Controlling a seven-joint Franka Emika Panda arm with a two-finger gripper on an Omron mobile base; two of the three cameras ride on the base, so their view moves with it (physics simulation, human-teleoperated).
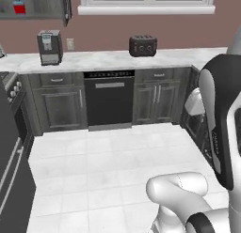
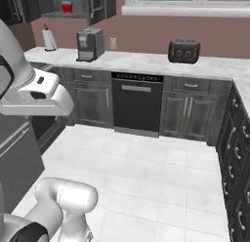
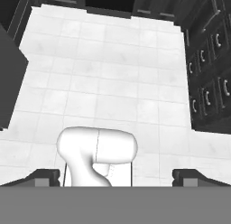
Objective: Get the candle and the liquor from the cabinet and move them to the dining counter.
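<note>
A white-tiled floor (image 1: 103,161) fronts a marble bench (image 1: 108,60) under a brown wall with a window (image 1: 148,2). Far left, the open cabinet (image 1: 33,6) holds one liquor (image 1: 19,5) on its shelf. Then one coffee machine (image 1: 50,47), one dishwasher (image 1: 109,98), one toaster (image 1: 143,45). The pincer (image 3: 116,177) is spread wide, holding nothing, over the floor.

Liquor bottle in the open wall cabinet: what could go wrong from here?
1. The liquor sits high in the cabinet, beside an open door; the arm might clip that door.
2. The coffee machine stands just below and could be knocked.
3. The end effector, open, points at the floor, far away; a long approach remains.
</note>
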